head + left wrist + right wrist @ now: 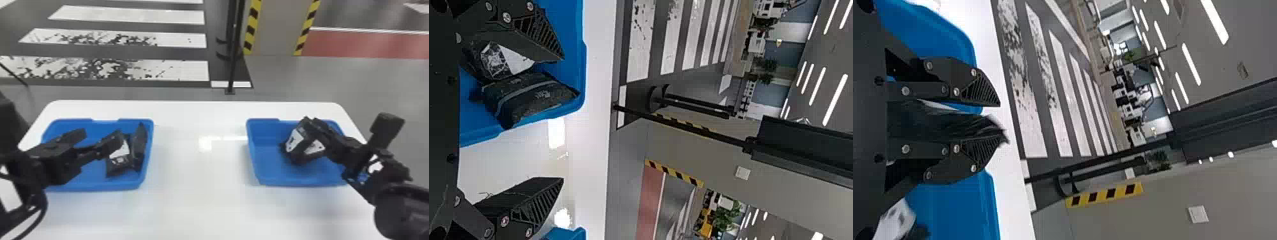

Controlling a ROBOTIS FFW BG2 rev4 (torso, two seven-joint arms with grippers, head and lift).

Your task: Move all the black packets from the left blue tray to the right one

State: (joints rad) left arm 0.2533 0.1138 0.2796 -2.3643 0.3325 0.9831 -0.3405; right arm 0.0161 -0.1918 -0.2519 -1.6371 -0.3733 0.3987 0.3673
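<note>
The right gripper pinches a packet between its fingers at the right tray; a second packet lies in that tray; the left gripper is at the left tray, fingers spread; two packets, one flatter, one leaning, lie there; both trays rest on the table.

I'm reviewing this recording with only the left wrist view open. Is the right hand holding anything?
Observer: Yes, the right wrist view shows a black packet between the fingers of the right hand.

Operator: My view catches just a corner of the right tray. Where is that hand relative to it?

Observer: In the head view, it is over the right tray, toward the side farther from the left tray.
</note>
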